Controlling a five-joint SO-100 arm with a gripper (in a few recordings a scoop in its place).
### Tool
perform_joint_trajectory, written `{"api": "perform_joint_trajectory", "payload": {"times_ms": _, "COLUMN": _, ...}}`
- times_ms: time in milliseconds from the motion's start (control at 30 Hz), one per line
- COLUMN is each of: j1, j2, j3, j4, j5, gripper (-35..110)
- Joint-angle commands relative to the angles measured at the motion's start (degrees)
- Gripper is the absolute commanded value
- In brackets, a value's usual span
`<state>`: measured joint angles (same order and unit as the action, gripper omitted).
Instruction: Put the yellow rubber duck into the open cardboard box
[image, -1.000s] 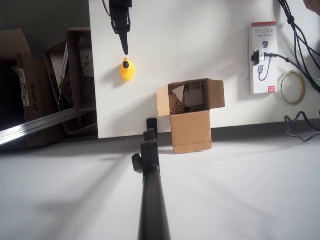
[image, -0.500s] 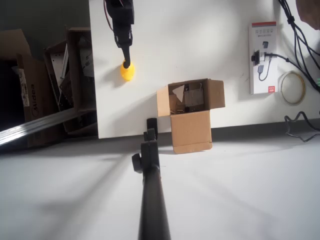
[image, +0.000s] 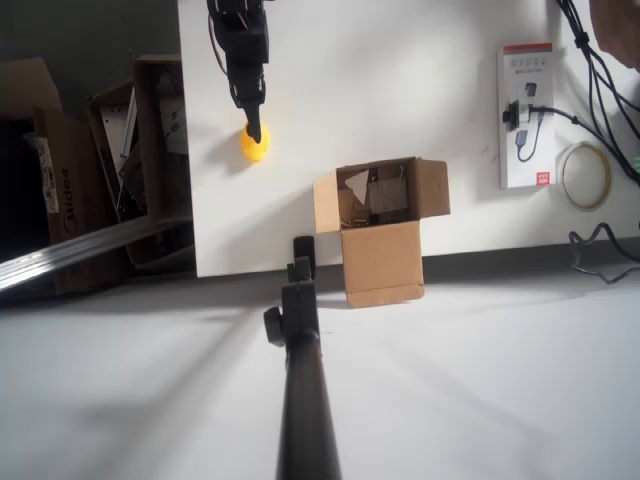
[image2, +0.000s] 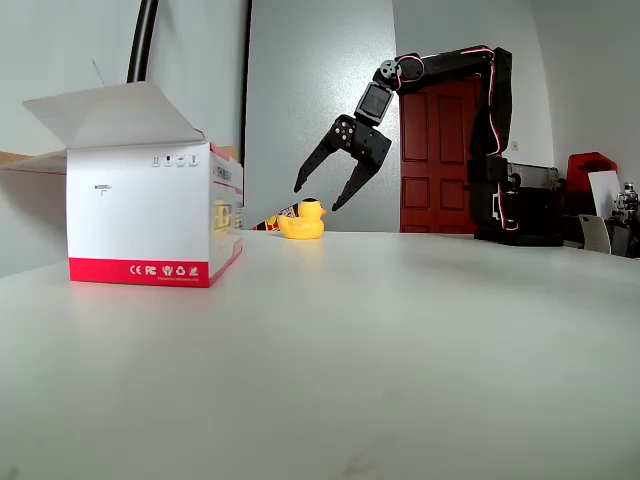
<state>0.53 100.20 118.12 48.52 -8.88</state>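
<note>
The yellow rubber duck (image: 250, 150) sits on the white table, left of and a little beyond the open cardboard box (image: 381, 228) in the overhead view. My black gripper (image: 257, 132) reaches down from the top edge there and covers part of the duck. The fixed view has the gripper (image2: 318, 198) open, its two fingers spread just above the duck (image2: 303, 222), one to each side, with nothing held. The box stands upright with its flaps open, some dark content inside.
A white and red package (image: 526, 115) (image2: 150, 220), a tape roll (image: 585, 175) and cables (image: 600, 60) lie at the right. A black pole (image: 300, 380) crosses the lower overhead view. Dark cartons with metal parts (image: 130, 150) stand left of the table edge.
My gripper has moved down the picture from just beyond the duck to over it, now covering its upper part. The duck and box have stayed put.
</note>
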Motion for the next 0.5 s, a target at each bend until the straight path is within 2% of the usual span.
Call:
{"api": "perform_joint_trajectory", "payload": {"times_ms": 0, "j1": 0.3, "j2": -0.4, "j3": -2.5, "j4": -1.2, "j5": 0.4, "gripper": 28}}
{"api": "perform_joint_trajectory", "payload": {"times_ms": 467, "j1": 1.2, "j2": -4.3, "j3": -3.6, "j4": -3.6, "j5": 0.4, "gripper": 25}}
